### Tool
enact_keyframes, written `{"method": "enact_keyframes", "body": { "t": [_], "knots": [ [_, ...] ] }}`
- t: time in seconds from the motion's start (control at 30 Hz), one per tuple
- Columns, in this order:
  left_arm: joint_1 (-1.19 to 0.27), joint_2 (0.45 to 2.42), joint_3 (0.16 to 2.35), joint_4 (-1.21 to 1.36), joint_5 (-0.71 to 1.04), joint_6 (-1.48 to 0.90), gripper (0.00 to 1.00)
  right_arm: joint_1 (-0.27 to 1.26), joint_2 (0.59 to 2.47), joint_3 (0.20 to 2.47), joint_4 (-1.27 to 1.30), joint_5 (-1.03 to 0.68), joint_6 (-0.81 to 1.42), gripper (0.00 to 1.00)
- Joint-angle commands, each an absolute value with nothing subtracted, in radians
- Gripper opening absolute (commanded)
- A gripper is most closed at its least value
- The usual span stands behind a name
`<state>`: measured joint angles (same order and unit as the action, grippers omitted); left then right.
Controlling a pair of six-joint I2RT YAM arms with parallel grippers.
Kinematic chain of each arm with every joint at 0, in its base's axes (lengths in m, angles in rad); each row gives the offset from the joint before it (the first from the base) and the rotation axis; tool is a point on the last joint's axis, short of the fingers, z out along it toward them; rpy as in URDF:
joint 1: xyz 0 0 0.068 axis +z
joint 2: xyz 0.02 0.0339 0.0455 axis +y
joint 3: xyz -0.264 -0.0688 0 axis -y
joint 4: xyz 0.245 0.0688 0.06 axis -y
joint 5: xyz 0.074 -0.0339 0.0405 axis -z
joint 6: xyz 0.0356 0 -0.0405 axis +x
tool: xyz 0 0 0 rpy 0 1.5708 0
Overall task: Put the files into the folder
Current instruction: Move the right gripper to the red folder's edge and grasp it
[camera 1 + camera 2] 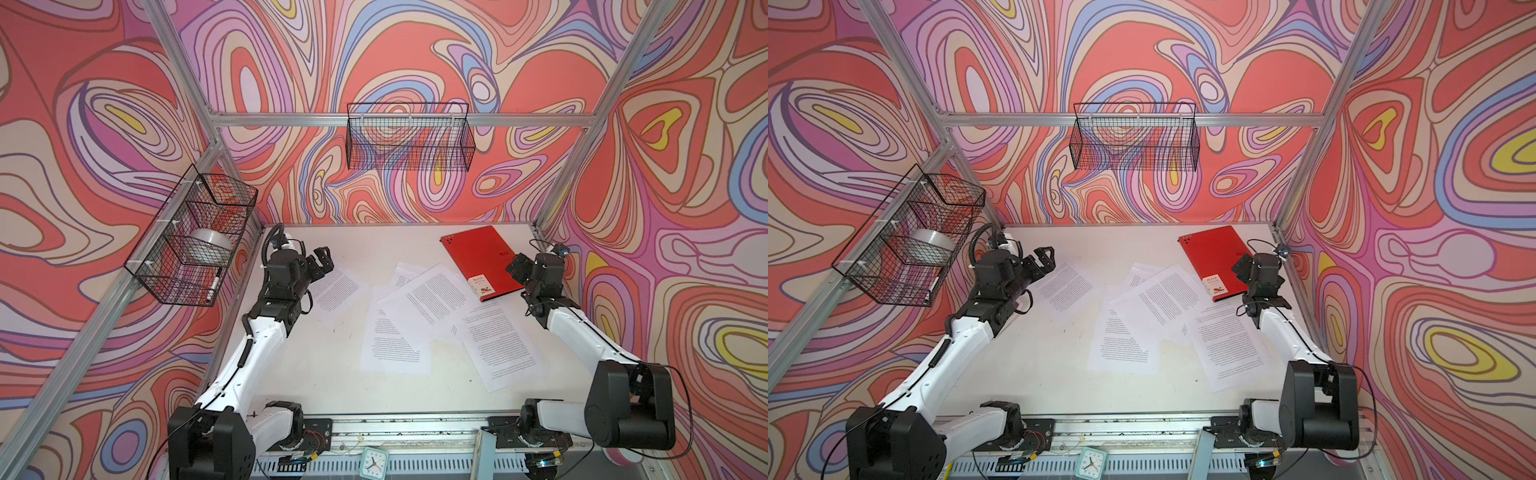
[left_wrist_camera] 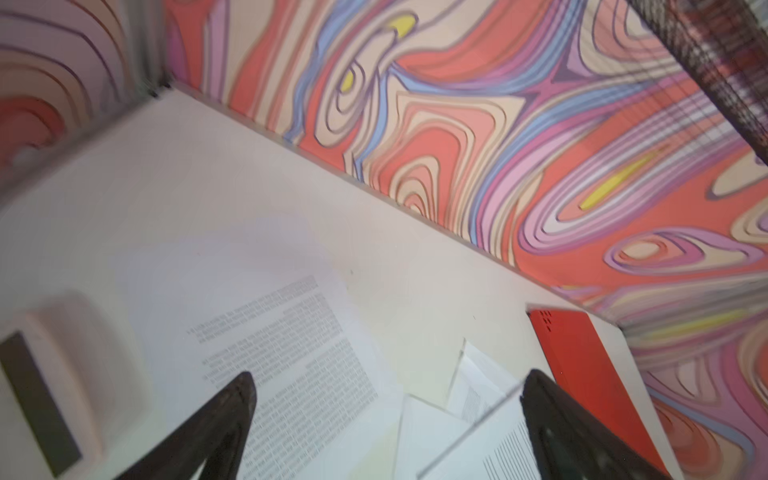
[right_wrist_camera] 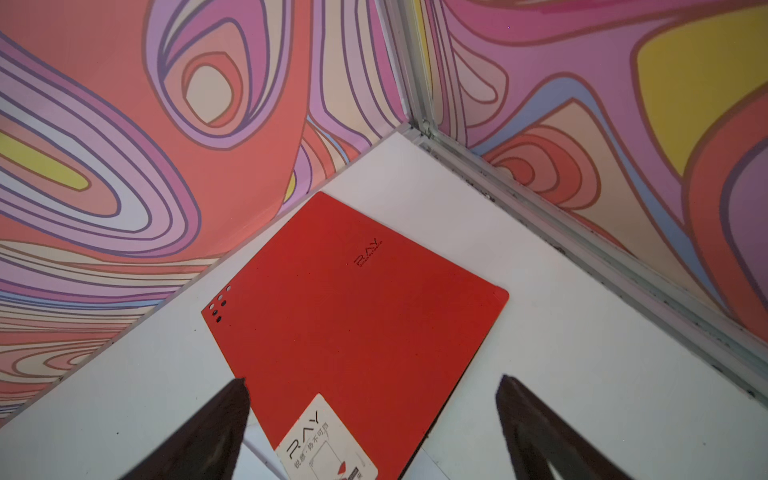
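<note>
Closed red flat folder [image 3: 353, 324] far right on white tabletop [image 1: 332, 382], loose white printed paper sheets [image 1: 432, 299] scattered, left end effector [image 2: 388, 376] spread above sheets, right end effector [image 3: 372, 380] spread above folder

My fingers [image 3: 208, 436] are black, the folder [image 3: 353, 332] red, the files [image 1: 432, 299] white with black text; the blurred block [image 2: 70, 353] looks beige, maybe.

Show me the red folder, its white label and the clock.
red folder [image 3: 357, 316]: right wrist view, cover's middle.
white label [image 3: 326, 440]: right wrist view, printed face.
clock [image 1: 373, 462]: in a top view, its dial.
</note>
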<state>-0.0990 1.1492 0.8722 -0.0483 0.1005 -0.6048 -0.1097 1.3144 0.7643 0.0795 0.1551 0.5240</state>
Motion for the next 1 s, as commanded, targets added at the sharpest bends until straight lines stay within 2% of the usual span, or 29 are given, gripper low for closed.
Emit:
{"method": "enact_keyframes", "body": {
  "t": [0.0, 0.1, 0.33, 0.87, 0.97],
  "knots": [
    [-0.098, 1.128, 0.943, -0.25, 0.401, -0.641, 1.0, -0.16, 1.344, 0.736, 0.073, -0.165, 0.679, 0.93],
    [-0.098, 1.137, 1.001, -0.37, 0.482, -0.585, 1.0, -0.164, 1.397, 0.674, 0.211, -0.305, 0.783, 0.83],
    [-0.098, 1.109, 1.002, -0.436, 0.529, -0.501, 1.0, -0.192, 1.59, 0.594, 0.488, -0.432, 0.962, 0.72],
    [-0.098, 1.082, 0.971, -0.437, 0.55, -0.451, 1.0, -0.219, 1.757, 0.572, 0.702, -0.439, 1.08, 0.7],
    [-0.098, 1.084, 0.966, -0.437, 0.554, -0.457, 1.0, -0.232, 1.827, 0.57, 0.813, -0.47, 1.119, 0.67]
  ]
}}
